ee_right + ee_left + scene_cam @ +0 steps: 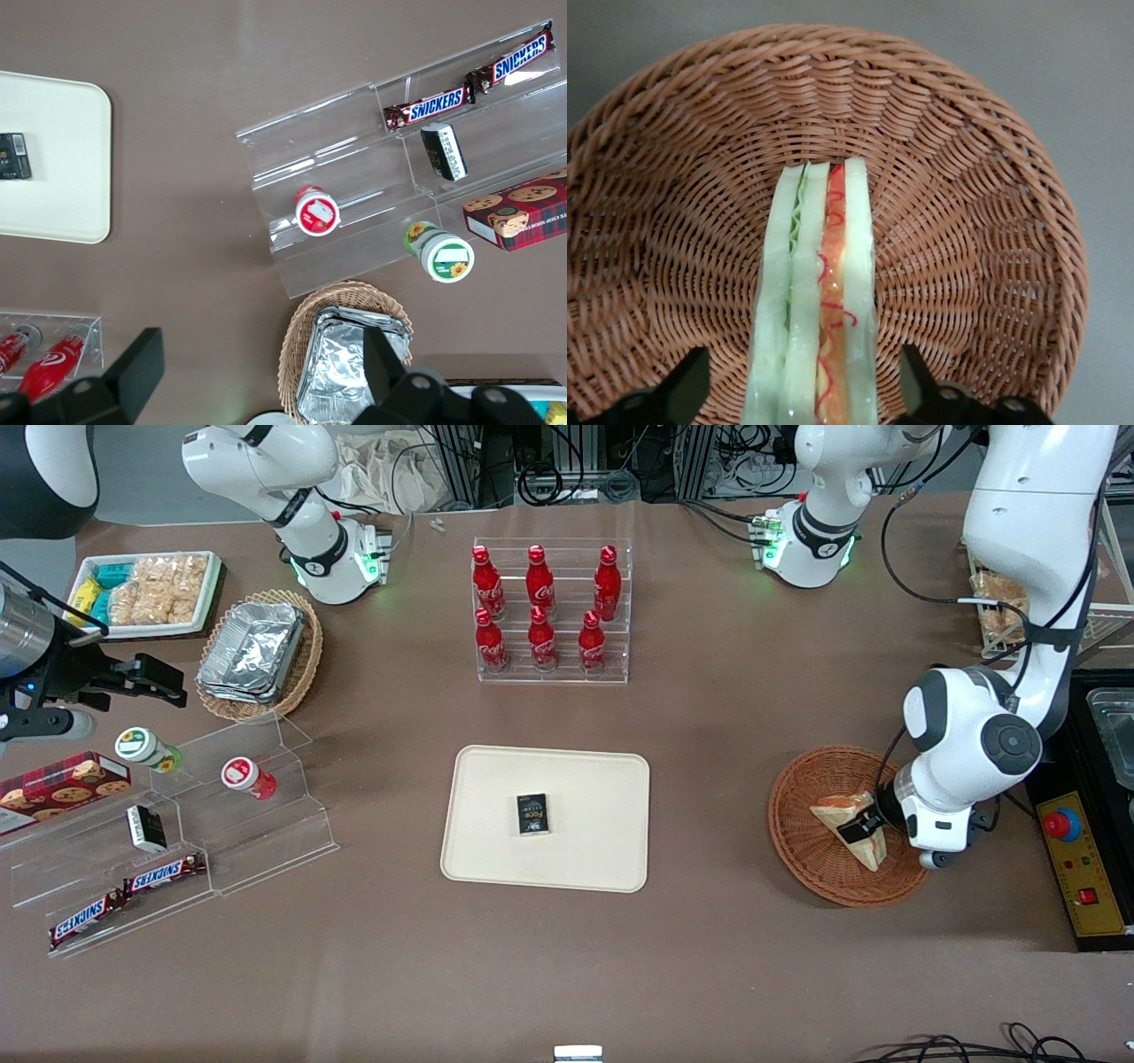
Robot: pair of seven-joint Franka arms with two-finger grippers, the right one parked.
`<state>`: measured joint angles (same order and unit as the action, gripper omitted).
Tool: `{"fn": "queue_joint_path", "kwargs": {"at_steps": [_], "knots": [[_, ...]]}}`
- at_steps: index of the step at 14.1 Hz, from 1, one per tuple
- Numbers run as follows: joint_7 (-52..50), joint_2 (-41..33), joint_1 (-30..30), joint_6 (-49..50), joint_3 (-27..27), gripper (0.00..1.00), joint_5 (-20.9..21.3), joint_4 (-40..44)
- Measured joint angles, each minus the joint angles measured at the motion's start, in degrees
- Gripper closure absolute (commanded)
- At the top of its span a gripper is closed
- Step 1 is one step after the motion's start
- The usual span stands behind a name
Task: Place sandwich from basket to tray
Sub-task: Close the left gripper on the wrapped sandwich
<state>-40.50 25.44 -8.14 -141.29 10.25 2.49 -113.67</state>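
The sandwich (837, 808) stands on edge in the round reddish-brown wicker basket (797, 824) toward the working arm's end of the table. My left gripper (864, 831) is over the basket, open, straddling the sandwich. In the left wrist view the sandwich (819, 292) shows its white bread with green and orange-red filling, and the black fingers (921, 376) stand on either side of it with basket weave (966, 221) visible in the gaps. The cream-beige tray (496, 850) lies mid-table with a small black box (532, 814) on it.
A clear rack of red bottles (549, 611) stands farther from the front camera than the tray. Toward the parked arm's end are a clear stepped stand (221, 815) with snacks, an oval basket of foil trays (257, 651) and a white snack tray (146, 593). A yellow control box (1076, 859) sits beside the basket.
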Motion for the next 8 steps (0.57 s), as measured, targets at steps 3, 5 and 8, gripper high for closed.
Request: {"fn": "queue_joint_path", "kwargs": {"at_steps": [3, 5, 8], "knots": [[0.15, 0.26, 0.0, -0.14, 0.02, 1.0, 0.01, 0.01], [0.17, 0.15, 0.02, -0.13, 0.12, 1.0, 0.04, 0.16], [0.17, -1.15, 0.18, 4.94, 0.61, 1.0, 0.13, 2.73]]}}
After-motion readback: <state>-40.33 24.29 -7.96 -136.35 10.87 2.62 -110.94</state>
